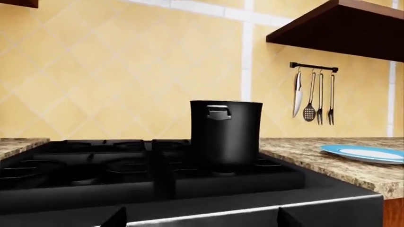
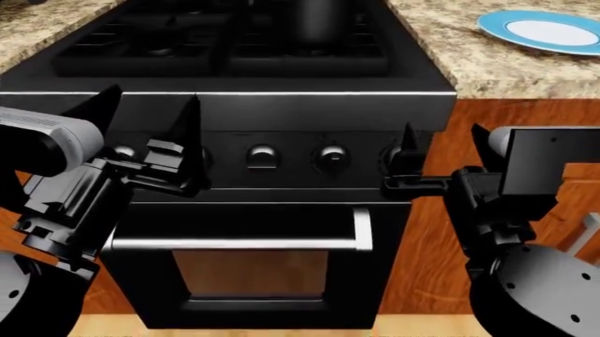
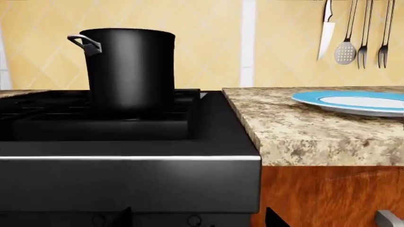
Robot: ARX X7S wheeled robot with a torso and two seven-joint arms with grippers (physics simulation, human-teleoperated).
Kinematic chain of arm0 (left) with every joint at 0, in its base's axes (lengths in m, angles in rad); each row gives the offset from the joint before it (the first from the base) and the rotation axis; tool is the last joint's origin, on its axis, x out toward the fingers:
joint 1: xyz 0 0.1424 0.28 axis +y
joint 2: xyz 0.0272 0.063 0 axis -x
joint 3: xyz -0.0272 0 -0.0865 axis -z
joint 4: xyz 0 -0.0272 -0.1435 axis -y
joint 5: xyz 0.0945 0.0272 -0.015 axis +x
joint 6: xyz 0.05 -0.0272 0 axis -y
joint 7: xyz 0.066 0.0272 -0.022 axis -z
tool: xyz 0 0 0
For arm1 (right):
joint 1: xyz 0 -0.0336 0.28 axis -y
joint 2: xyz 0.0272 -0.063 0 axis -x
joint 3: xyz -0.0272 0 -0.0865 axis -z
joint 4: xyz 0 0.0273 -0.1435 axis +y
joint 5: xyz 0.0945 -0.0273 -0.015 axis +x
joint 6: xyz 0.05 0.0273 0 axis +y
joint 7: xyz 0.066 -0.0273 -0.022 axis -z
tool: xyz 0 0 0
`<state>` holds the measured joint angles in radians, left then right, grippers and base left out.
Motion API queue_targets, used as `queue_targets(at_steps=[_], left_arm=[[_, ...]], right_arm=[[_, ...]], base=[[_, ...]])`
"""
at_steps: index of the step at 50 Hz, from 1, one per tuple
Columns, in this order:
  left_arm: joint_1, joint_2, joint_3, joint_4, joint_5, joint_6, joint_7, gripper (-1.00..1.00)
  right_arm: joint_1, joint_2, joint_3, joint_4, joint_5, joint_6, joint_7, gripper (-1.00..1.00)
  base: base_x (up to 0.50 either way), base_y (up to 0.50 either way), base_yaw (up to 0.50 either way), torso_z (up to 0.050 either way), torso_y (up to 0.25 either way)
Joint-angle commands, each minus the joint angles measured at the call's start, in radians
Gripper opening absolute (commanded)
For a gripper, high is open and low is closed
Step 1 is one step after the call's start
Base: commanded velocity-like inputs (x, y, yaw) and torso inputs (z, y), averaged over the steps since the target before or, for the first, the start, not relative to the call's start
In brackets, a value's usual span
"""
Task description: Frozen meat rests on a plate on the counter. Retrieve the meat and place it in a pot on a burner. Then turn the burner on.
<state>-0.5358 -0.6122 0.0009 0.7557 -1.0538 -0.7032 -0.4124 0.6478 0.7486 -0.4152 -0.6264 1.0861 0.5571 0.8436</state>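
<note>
Here, a black stove (image 2: pixel 235 105) is sitting between two stretches of speckled granite counter (image 2: pixel 487 67), with orange-brown cabinets (image 2: pixel 440 232) below and a yellow tiled wall (image 1: pixel 113 71) behind. The pot (image 1: pixel 225 135) is standing upright on the front right burner. The plate (image 2: pixel 541 31) is lying on the counter to the stove's right, showing a blue rim around its white centre; the frozen meat is appearing in none of the views. A knife and utensils (image 1: pixel 313 97) are hanging on a wall rail. The left gripper (image 2: pixel 150 137) and right gripper (image 2: pixel 442 151) are hovering before the stove knobs (image 2: pixel 263 156), both spread wide and holding nothing.
</note>
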Motion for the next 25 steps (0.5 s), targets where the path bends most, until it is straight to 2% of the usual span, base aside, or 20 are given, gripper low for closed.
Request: queue_targets(at_steps=[1, 25], left_arm=[[-0.001, 0.0, 0.007, 0.001, 0.002, 0.001, -0.003, 1.0], [0.006, -0.005, 0.009, -0.005, 0.005, 0.01, -0.003, 1.0]], right_arm=[[-0.024, -0.009, -0.013, 0.014, -0.02, -0.014, -0.016, 1.0], [-0.025, -0.032, -0.029, 0.069, -0.044, -0.028, -0.049, 1.0]], base=[[0.0, 0.0, 0.0, -0.05, 0.0], [0.0, 0.0, 0.0, -0.05, 0.0]])
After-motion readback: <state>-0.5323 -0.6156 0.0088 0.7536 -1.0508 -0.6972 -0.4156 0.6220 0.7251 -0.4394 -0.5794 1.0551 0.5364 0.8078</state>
